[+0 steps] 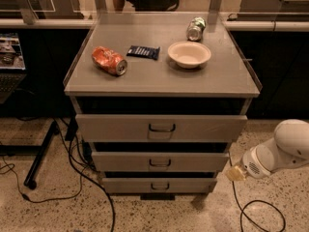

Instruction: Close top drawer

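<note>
The top drawer (116, 128) is the widest grey front of the cabinet, with a small dark wire handle (161, 127) at its centre. It stands pulled out a little, with a dark gap between it and the cabinet top (159, 76). My white arm (285, 151) comes in from the right edge. My gripper (235, 173) is its tan tip, low at the right of the cabinet, beside the middle drawer's right end and apart from the top drawer.
Two narrower drawers (120, 162) (125, 185) sit below, also slightly out. On the top lie a crushed red can (109, 60), a dark packet (143, 51), a white bowl (189, 54) and a green can (195, 28). Cables (87, 182) and a black stand leg (41, 153) lie on the floor at left.
</note>
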Motion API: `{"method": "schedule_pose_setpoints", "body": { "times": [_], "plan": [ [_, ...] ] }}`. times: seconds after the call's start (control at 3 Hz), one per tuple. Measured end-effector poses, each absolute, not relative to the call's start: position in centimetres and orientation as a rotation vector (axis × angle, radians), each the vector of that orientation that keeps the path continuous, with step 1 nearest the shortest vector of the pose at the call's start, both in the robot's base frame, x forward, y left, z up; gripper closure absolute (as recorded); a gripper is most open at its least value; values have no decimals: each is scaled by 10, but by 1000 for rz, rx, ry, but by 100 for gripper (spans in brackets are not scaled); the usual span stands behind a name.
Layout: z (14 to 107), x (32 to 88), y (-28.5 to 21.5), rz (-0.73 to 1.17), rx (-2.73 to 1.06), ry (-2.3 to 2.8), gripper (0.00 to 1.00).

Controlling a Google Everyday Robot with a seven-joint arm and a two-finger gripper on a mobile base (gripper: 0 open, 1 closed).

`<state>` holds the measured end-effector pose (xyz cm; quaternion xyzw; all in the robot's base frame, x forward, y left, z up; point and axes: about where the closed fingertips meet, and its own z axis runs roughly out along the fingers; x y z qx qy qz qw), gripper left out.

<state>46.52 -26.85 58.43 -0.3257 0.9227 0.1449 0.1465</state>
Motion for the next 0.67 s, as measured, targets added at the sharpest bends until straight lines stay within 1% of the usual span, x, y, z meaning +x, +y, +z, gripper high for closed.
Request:
{"method": "schedule_pose_setpoints", "body": {
  "times": [0.67],
  "plan": [
    [584, 465, -269, 417, -938, 2656, 4]
  ]
}}
